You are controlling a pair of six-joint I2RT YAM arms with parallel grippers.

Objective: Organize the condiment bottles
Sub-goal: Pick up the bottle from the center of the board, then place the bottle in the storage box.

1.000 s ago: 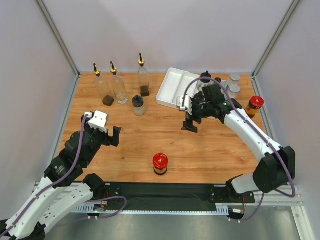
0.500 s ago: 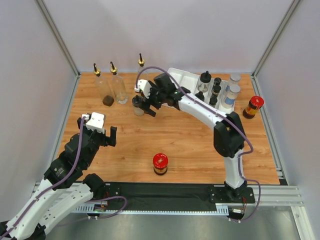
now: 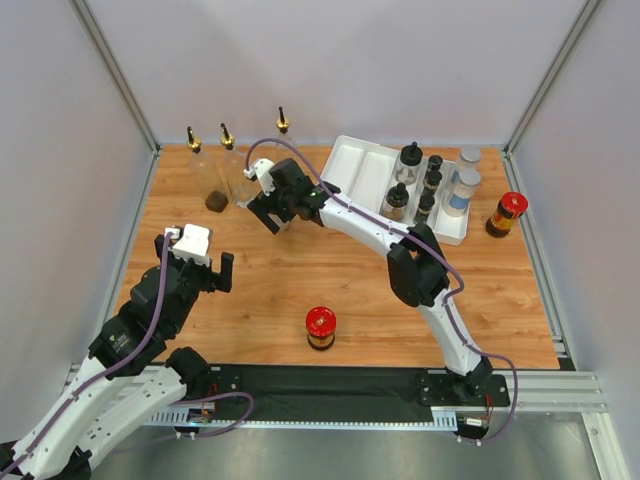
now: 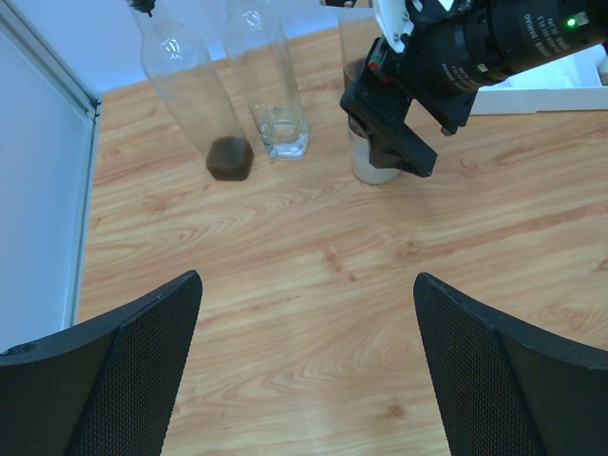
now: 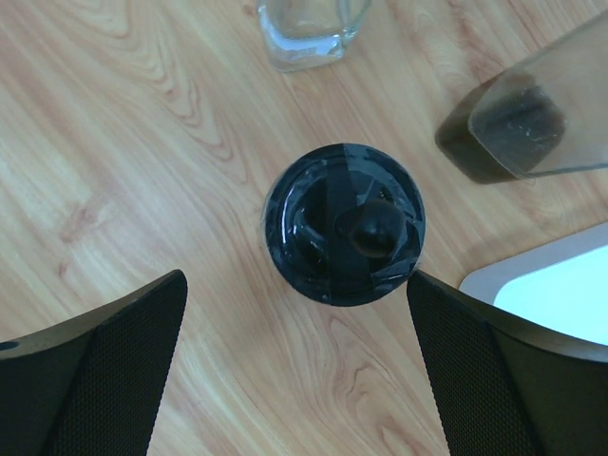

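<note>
My right gripper reaches across to the back left and stands open just above a small black-capped jar. The jar stands upright on the wood, just ahead of the fingertips and untouched. Three tall clear pourer bottles stand behind it. One red-lidded jar stands at the front centre, another at the right. My left gripper is open over bare wood on the left side.
The white divided tray at the back right holds several black-capped jars and a silver-lidded shaker; another shaker stands behind it. White walls and metal posts close in the table's back and sides.
The right arm has swung from beside the tray leftward across the table and now hovers over the black-capped jar. The left arm has barely shifted.
</note>
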